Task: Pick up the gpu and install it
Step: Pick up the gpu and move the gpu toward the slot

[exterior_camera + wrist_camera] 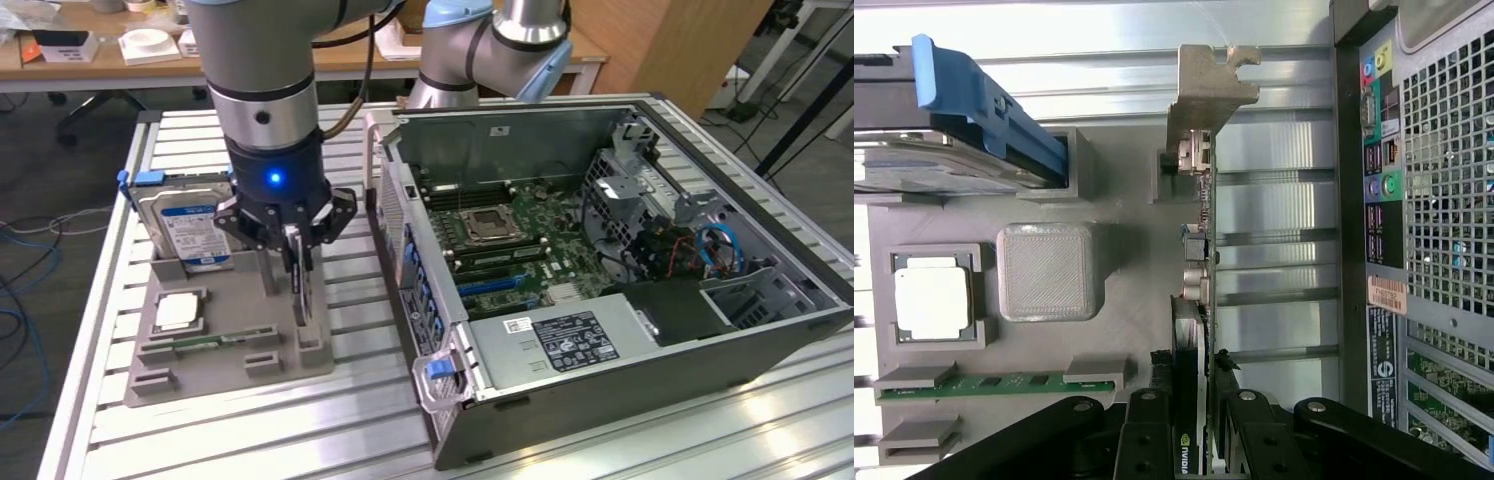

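Edgewise, gpu (1197, 290) upright in claw (298, 264)

Exterior camera sits high and fairly near, looking steeply down over the slatted table (200, 440). Wrist camera looks straight down past the gripper (1194, 362), very close. Both show the grey parts holder (227, 325) and the computer case (561, 420) wall beside it.
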Motion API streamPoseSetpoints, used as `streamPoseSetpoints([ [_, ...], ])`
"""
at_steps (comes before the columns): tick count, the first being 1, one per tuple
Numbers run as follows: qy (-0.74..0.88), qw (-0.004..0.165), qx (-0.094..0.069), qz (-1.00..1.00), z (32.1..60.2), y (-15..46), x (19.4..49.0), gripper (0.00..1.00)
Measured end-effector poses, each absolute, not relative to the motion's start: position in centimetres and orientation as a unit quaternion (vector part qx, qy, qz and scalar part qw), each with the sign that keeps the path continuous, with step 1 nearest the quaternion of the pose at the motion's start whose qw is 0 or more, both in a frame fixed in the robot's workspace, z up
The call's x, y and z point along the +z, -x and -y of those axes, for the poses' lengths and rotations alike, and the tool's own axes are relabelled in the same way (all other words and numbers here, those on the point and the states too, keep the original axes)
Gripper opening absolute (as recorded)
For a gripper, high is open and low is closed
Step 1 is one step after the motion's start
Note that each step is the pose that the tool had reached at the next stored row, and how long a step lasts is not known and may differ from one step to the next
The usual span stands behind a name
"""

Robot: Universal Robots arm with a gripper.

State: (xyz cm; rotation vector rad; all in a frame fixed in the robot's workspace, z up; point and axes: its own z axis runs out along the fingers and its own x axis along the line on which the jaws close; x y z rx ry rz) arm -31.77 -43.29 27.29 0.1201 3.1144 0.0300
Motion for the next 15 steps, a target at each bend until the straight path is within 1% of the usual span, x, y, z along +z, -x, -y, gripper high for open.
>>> streamPoseSetpoints([
  [15,-0.039,0.011,0.009,-0.999,43.28,31.78,27.88,0.26],
])
